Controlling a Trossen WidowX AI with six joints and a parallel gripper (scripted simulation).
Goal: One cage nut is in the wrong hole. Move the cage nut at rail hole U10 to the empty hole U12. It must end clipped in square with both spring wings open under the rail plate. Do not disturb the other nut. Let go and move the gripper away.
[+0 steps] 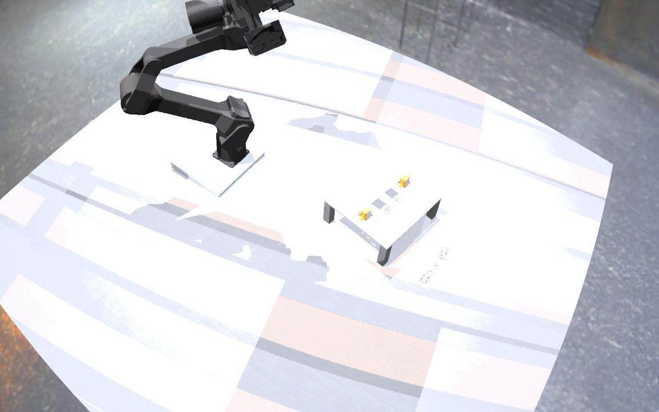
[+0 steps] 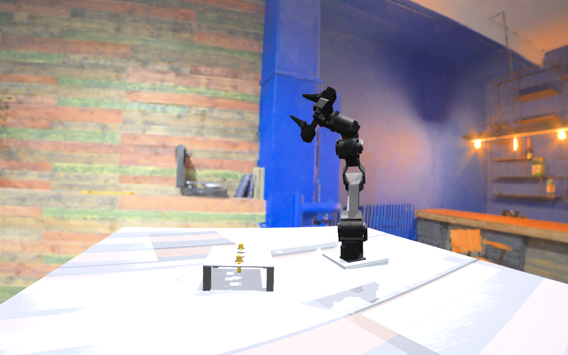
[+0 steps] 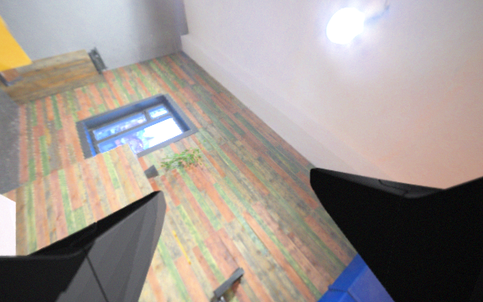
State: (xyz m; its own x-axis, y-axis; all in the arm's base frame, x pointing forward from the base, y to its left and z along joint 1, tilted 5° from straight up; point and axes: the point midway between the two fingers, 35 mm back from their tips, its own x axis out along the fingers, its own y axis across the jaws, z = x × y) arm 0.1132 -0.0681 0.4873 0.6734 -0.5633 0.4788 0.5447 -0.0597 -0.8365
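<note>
Plank wall behind | end effector: wide open | holding nothing

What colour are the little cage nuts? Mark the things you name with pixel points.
Yellow-orange [image 1: 364, 214] [image 1: 404, 181] [image 2: 238, 259] [image 2: 240, 246]; top view shows it best.

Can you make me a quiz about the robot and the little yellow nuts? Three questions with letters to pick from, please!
1. Where are the nuts?
A) in the gripper
B) on the raised plate
C) on the arm's base

2. How many yellow nuts are on the plate?
A) two
B) four
C) five

3. How is the gripper?
A) shut on a nut
B) shut on nothing
C) open

Answers:
1: B, both nuts sit in the plate.
2: A, the top view shows one at each end of the row.
3: C, the fingers of the gripper stand wide apart.
</note>
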